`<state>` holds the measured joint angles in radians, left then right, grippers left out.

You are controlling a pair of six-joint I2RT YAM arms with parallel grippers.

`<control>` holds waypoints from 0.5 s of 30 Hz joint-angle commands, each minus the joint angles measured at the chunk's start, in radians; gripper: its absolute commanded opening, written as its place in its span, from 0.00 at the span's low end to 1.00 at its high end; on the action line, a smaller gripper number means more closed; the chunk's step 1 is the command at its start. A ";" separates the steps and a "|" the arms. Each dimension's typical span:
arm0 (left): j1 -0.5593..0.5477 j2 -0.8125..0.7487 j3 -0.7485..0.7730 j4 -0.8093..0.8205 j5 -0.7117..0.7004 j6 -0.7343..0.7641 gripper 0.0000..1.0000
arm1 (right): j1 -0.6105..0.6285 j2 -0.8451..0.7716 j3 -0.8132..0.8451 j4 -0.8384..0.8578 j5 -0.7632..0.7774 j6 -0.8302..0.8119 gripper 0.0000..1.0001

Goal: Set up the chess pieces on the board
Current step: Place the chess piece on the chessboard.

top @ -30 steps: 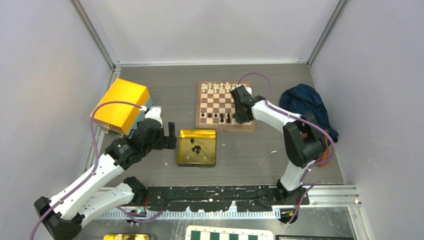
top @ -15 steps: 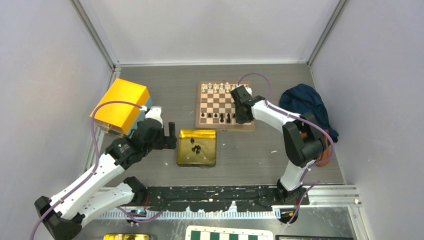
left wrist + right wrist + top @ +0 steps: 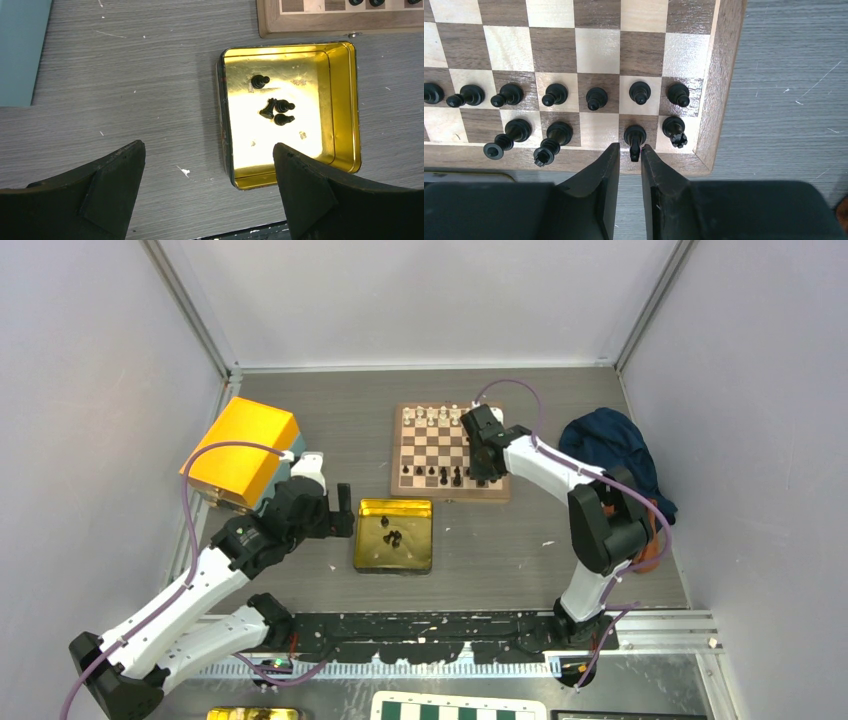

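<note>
The wooden board (image 3: 398,455) lies at the table's far middle. Cream pieces (image 3: 437,416) line its far edge and black pieces (image 3: 440,475) stand in its two near rows. In the right wrist view the board (image 3: 719,100) shows a row of black pawns and several back-row pieces. My right gripper (image 3: 629,148) sits over the near rim, its jaws narrowly apart around the top of a black piece (image 3: 634,136) standing on its square; it shows in the top view (image 3: 480,472). My left gripper (image 3: 209,150) is wide open and empty, beside the gold tin (image 3: 350,100) that holds several black pieces (image 3: 277,107).
A yellow box (image 3: 240,450) stands at the left, behind my left arm. A dark blue cloth (image 3: 615,455) lies right of the board. A green-and-white checkered board (image 3: 455,708) sticks out below the arm bases. The gold tin (image 3: 395,504) sits just in front of the wooden board.
My right gripper has shifted slightly towards the far left over the board's near right corner. The left arm has not moved.
</note>
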<state>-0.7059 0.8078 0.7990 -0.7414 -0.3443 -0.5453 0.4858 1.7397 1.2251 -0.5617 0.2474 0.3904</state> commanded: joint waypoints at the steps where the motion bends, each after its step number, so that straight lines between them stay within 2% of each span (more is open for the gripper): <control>1: -0.001 0.001 0.002 0.053 -0.004 -0.001 1.00 | 0.003 -0.082 0.033 -0.025 0.004 -0.010 0.29; 6: -0.001 0.002 -0.009 0.053 -0.002 -0.002 1.00 | 0.072 -0.151 0.016 -0.044 0.020 -0.023 0.29; 15: -0.002 -0.018 -0.029 0.037 -0.011 -0.015 1.00 | 0.336 -0.177 0.040 -0.097 0.014 0.010 0.29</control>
<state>-0.7059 0.8124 0.7769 -0.7319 -0.3439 -0.5465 0.7353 1.5902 1.2259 -0.6304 0.2615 0.3843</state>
